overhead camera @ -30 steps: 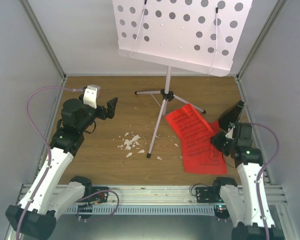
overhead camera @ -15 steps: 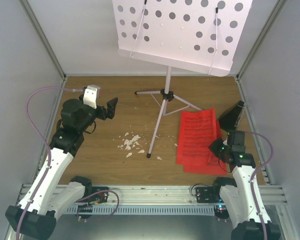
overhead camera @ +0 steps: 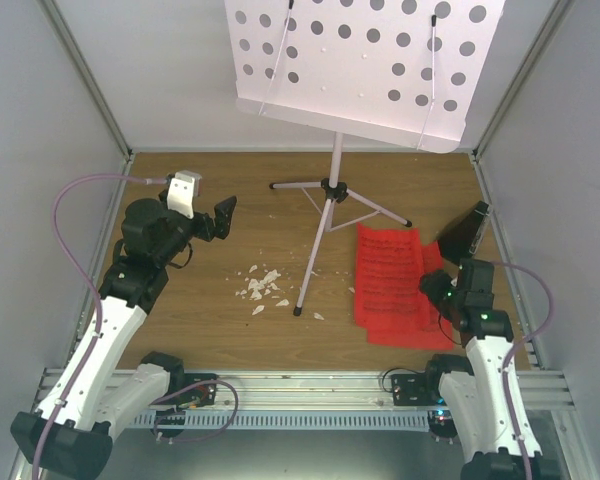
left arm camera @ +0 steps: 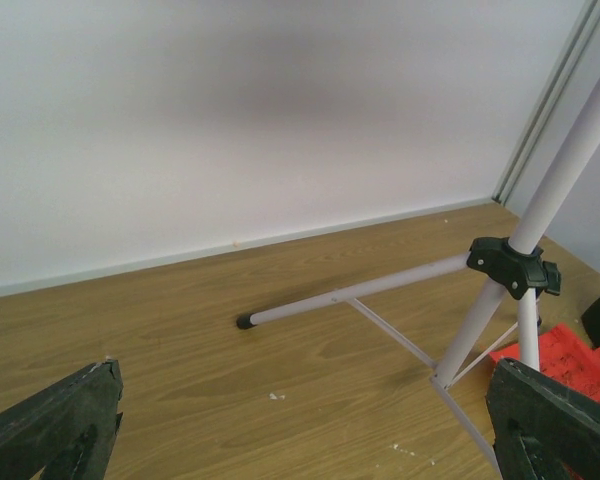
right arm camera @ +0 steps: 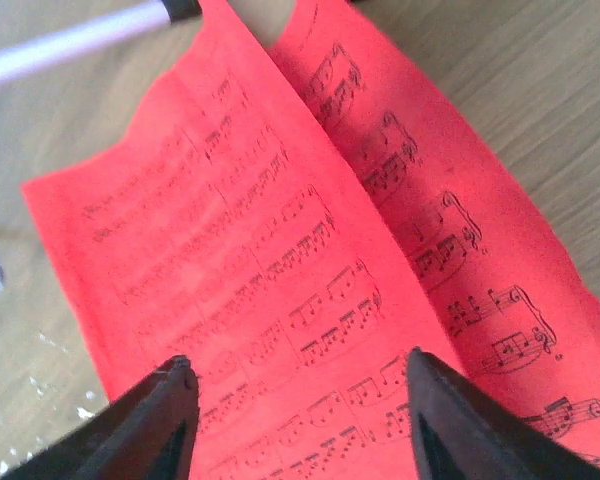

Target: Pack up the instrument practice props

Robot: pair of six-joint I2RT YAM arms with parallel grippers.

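Observation:
The white music stand (overhead camera: pixel 360 60) stands mid-table with its hole-dotted tray high at the back, and its tripod legs (left arm camera: pixel 360 292) spread on the wood. Two red sheets of printed music (overhead camera: pixel 390 285) lie overlapped to the right of the stand's pole. A small black metronome (overhead camera: pixel 465 232) sits just beyond them by the right wall. My right gripper (right arm camera: pixel 300 400) hovers open over the near part of the red sheets (right arm camera: pixel 250 260), its fingers astride the printed staves and gripping nothing. My left gripper (left arm camera: pixel 300 430) is open and empty, left of the stand, facing the tripod.
Small white crumbs (overhead camera: pixel 260 285) are scattered on the wood between my left arm and the stand's near leg. Grey walls close in the left, right and back sides. A metal rail (overhead camera: pixel 300 385) runs along the near edge.
My right gripper pulled the skewed top red sheet round until it lay almost square over the other, drew back toward the near edge, then opened and let go. The left arm stayed still.

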